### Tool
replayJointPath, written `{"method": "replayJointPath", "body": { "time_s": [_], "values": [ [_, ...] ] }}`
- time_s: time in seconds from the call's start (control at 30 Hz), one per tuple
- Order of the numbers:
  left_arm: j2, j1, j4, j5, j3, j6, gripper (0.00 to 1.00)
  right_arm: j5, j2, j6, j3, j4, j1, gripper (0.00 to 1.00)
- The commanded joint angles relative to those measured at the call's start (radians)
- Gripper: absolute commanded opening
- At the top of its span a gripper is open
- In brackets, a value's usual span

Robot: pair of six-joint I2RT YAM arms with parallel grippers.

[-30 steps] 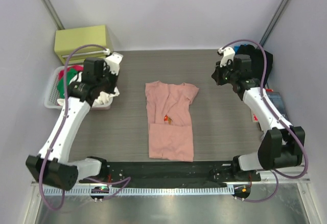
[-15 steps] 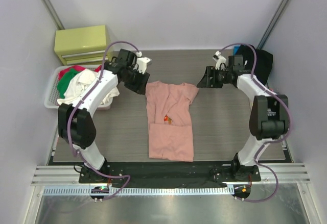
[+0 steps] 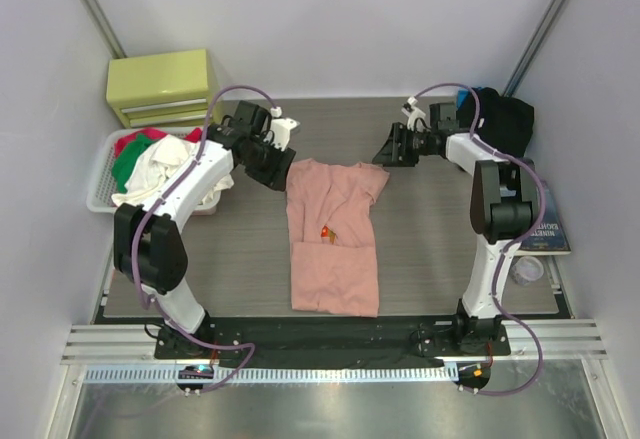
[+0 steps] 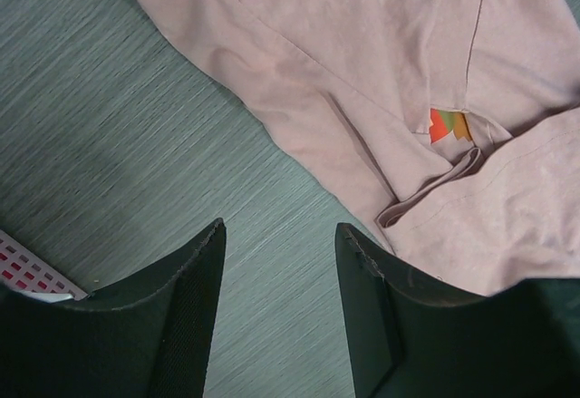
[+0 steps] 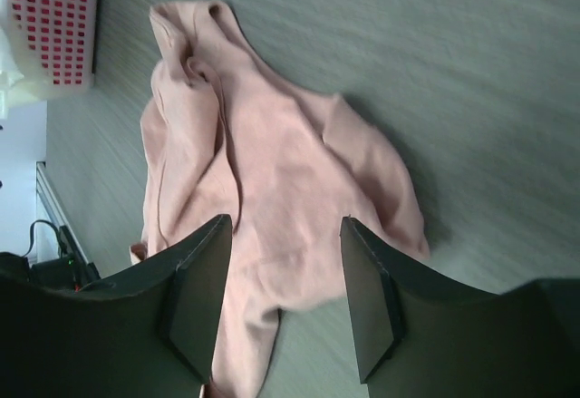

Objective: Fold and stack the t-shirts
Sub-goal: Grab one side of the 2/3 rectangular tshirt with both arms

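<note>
Salmon-pink t-shirt (image 3: 333, 239) lies partly folded at the centre of a grey table (image 3: 430, 249). Left gripper (image 4: 279, 235) hovers at its 11 o'clock corner and right gripper (image 5: 284, 224) at its 1 o'clock sleeve, both with jaws apart and empty. Black t-shirt (image 3: 505, 119) lies heaped at the table's 1 o'clock corner.

The salmon-pink t-shirt (image 3: 333, 234) carries a small red-and-orange print (image 4: 446, 126); the second t-shirt (image 3: 505, 114) is black. The table (image 3: 430, 229) is grey with fine streaks, the cabinet (image 3: 165, 84) yellow-green. My left gripper (image 4: 279, 235) and right gripper (image 5: 285, 230) are black
</note>
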Motion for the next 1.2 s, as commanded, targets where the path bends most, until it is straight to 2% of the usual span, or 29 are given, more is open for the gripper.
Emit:
{"method": "replayJointPath", "body": {
  "time_s": [0.0,0.17,0.33,0.47,0.57,0.6,0.63,0.67,0.73,1.17],
  "values": [
    [-0.018,-0.002,0.018,-0.019,-0.011,0.030,0.53,-0.004,0.069,0.025,0.123,0.052,0.047,0.57],
    [-0.032,-0.002,0.024,-0.031,-0.022,0.036,0.53,0.043,0.141,-0.016,0.190,0.016,0.075,0.64],
    [-0.030,-0.002,0.028,-0.039,-0.027,0.039,0.53,0.080,0.199,-0.074,0.259,-0.063,0.079,0.65],
    [-0.023,-0.002,0.028,-0.036,-0.019,0.039,0.53,0.101,0.210,-0.117,0.253,-0.097,0.095,0.64],
    [-0.013,-0.002,0.028,-0.037,-0.016,0.039,0.53,0.114,0.193,-0.142,0.223,-0.102,0.110,0.58],
    [-0.009,-0.002,0.028,-0.039,-0.015,0.039,0.53,0.114,0.192,-0.150,0.215,-0.106,0.116,0.51],
    [-0.007,-0.002,0.029,-0.042,-0.014,0.039,0.53,0.114,0.189,-0.153,0.210,-0.106,0.119,0.40],
    [-0.004,-0.002,0.029,-0.046,-0.013,0.040,0.53,0.120,0.187,-0.150,0.206,-0.105,0.127,0.15],
    [-0.003,-0.002,0.029,-0.048,-0.014,0.042,0.53,0.126,0.185,-0.150,0.206,-0.105,0.135,0.01],
    [-0.030,-0.002,0.044,-0.062,-0.060,0.051,0.53,0.189,0.184,-0.147,0.338,-0.103,0.265,0.01]
  ]
}}
